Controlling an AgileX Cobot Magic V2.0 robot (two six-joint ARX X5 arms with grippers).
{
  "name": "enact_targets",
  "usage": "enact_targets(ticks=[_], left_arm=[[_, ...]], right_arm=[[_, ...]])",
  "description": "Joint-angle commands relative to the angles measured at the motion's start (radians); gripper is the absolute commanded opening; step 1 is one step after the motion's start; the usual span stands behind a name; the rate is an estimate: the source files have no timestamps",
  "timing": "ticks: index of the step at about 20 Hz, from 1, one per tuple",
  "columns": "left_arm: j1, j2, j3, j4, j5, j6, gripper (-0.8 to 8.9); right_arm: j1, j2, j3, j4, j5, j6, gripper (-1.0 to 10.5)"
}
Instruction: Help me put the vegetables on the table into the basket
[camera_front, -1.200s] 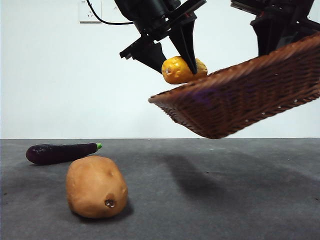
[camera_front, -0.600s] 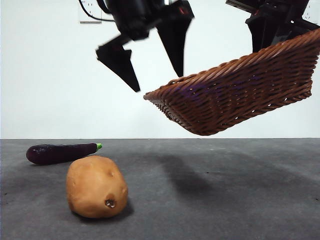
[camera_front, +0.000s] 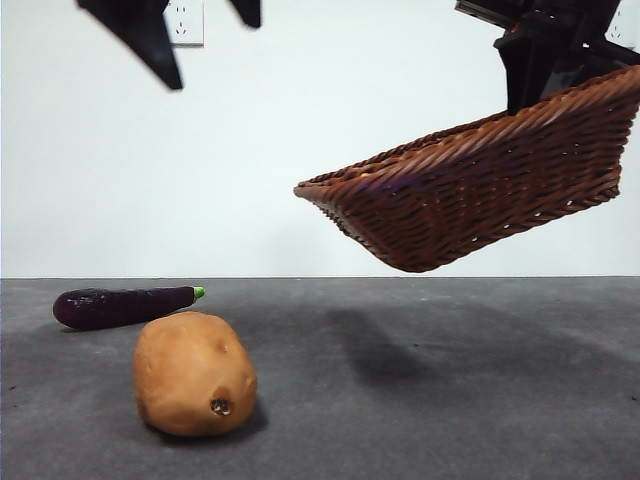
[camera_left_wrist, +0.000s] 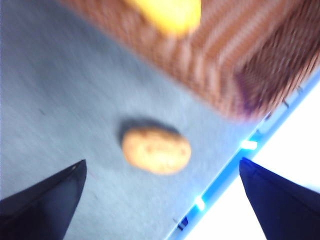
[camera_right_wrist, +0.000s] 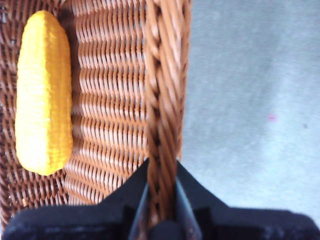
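Right wrist view shows the right gripper (camera_right_wrist: 161, 207) clamping the basket (camera_right_wrist: 162, 100) rim, corn (camera_right_wrist: 42, 92) inside; the spread-jawed left gripper (camera_left_wrist: 160, 200) should next take the potato (camera_left_wrist: 156, 150).

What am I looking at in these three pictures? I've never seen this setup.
A robot with two arms, each ending in a two-jaw gripper. One picture looks level across the table; the other two come from cameras on the wrists. The right gripper is clamped on the rim of a wicker basket, holding it tilted in the air; the yellow corn lies inside. The left gripper hangs open and empty above the potato. The eggplant lies on the table behind the potato.
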Motion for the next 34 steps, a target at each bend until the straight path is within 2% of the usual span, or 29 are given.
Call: enact_targets(ticks=[1,6,10,13,17,21,28,29,30,33,34], left_arm=[[0.005,-0.062,-0.204,0.100,-0.003,-0.037,6.64],[0.033,-0.095,-0.536,0.395,-0.002,-0.281,6.64],[0.031,-0.074,-0.573,0.480,-0.004,-0.420,6.64],[0.007,-0.053,-0.573,0.486,-0.055,-0.504,6.64],[-0.009,-0.014,-0.573,0.511,-0.056,-0.594,6.64],[-0.009,0.029,-0.573,0.532,-0.089,-0.679,6.64],[-0.029,0.149,-0.573,0.594,-0.025,-0.734,6.50],[-0.028,0.150,-0.573,0.593,-0.029,-0.734,5.79],[-0.029,0.150,-0.573,0.594,-0.029,-0.733,4.48],[-0.029,0.146,-0.573,0.596,-0.040,-0.701,-0.15],[-0.029,0.145,-0.573,0.598,-0.040,-0.689,-0.09]], right_arm=[[-0.005,0.005,-0.003,0.007,0.001,-0.010,-0.2],[-0.010,0.005,-0.003,0.005,0.046,-0.019,-0.2],[-0.010,0.005,-0.003,0.000,0.053,-0.037,-0.2],[-0.010,0.005,-0.003,-0.014,0.056,-0.048,-0.2],[-0.010,0.005,-0.003,-0.017,0.108,-0.073,-0.2],[-0.010,0.005,-0.003,-0.011,0.120,-0.096,-0.2],[-0.010,0.005,-0.003,0.007,0.120,-0.116,-0.2],[-0.010,0.005,-0.003,0.006,0.120,-0.117,-0.2],[-0.010,0.005,-0.003,0.005,0.120,-0.117,-0.2],[-0.010,0.005,-0.003,0.003,0.120,-0.120,-0.2],[-0.010,0.005,-0.003,0.003,0.120,-0.120,-0.2]])
